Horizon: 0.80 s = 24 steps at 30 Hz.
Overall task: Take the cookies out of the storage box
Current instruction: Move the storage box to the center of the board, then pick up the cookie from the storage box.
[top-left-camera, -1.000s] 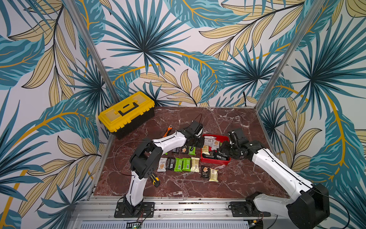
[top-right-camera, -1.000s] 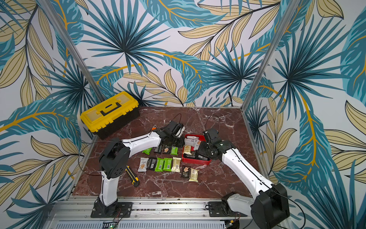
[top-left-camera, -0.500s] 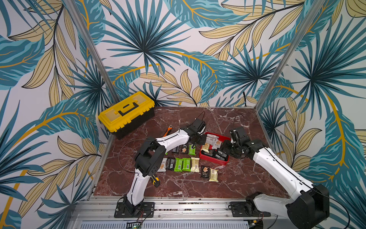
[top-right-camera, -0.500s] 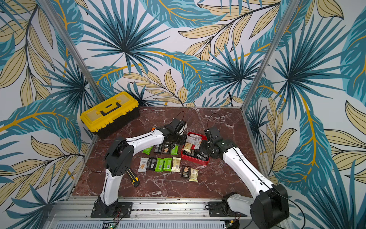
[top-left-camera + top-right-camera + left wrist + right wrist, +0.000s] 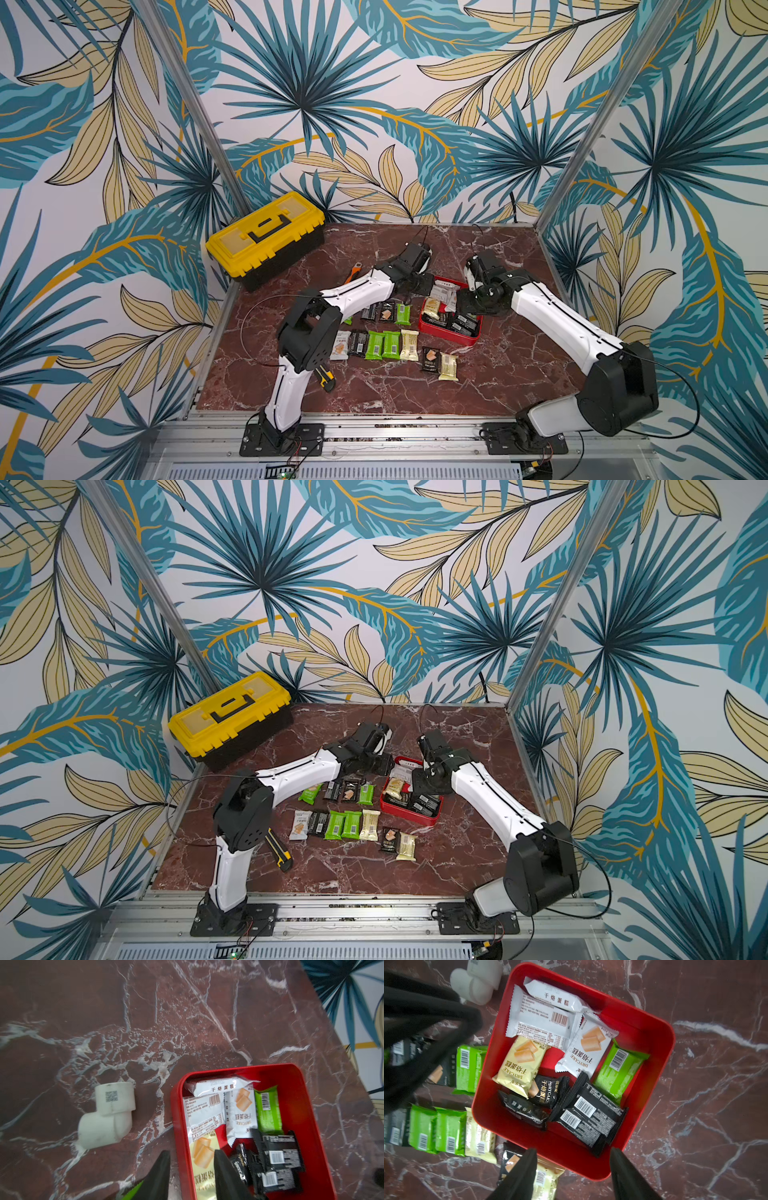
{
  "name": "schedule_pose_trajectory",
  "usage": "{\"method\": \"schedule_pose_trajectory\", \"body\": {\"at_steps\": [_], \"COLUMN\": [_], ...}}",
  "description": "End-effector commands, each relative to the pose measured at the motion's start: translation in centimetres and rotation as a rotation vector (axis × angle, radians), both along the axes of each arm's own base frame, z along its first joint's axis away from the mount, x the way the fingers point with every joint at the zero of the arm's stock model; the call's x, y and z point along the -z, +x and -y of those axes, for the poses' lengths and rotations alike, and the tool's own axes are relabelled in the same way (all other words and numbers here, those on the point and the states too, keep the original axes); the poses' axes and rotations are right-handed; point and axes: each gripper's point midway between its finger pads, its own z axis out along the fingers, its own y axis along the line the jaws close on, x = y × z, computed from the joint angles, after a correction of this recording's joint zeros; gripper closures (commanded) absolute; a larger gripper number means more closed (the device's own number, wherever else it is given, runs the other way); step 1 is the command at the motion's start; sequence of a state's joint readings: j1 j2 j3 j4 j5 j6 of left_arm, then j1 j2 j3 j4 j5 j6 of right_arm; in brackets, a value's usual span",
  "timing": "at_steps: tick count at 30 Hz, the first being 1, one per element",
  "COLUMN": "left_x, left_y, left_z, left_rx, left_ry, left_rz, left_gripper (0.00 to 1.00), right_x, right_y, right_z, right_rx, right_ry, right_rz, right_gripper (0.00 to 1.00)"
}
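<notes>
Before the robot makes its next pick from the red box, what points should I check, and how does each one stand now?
1. Emptied storage box: not ok; white, cream, green and black cookies lie inside.
2. Open, empty right gripper: ok.
3. Open, empty left gripper: ok.
4. Space between left gripper and box wall: cannot tell; its fingers seem to straddle it.
5. Gap between white pipe elbow and box: ok.

White arm links (image 5: 357,291), black joints (image 5: 307,336), black bases (image 5: 282,438)
</notes>
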<state>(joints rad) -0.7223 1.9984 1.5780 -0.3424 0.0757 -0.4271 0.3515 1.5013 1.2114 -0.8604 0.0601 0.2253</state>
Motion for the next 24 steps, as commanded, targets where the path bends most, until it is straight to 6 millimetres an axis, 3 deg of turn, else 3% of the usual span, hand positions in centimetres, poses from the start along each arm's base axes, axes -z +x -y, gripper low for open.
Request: {"method": "schedule_pose_trajectory", "body": {"at_steps": [1, 7, 13, 18, 24], "left_x": [-5.3, -4.4, -4.3, -4.4, -4.5], "left_y": [0.9, 0.6, 0.5, 0.0, -0.2], "left_z": [-1.7, -6.4, -11.1, -12.8, -13.1], "left_rx": [-0.123, -0.305, -0.453, -0.503, -0.511], "left_ry": [-0.158, -0.268, -0.234, -0.213, -0.211], "left_rz": [0.099, 0.061, 0.1, 0.122, 0.122], "left_gripper": [0.57, 0.57, 0.56, 0.56, 0.56], "right_x": [1.0, 4.1, 5.9, 7.4, 8.3], "right_y": [-1.0, -1.2, 0.0, 0.4, 0.7], "right_z": [1.6, 1.6, 1.1, 1.2, 1.3], "right_rx": [-0.16, -0.26, -0.293, -0.309, -0.309], "right_ry": [-0.157, -0.207, -0.222, -0.234, -0.238], "right_rz": [-0.108, -0.238, -0.292, -0.336, -0.36], "right_gripper": [0.36, 0.36, 0.36, 0.36, 0.36]}}
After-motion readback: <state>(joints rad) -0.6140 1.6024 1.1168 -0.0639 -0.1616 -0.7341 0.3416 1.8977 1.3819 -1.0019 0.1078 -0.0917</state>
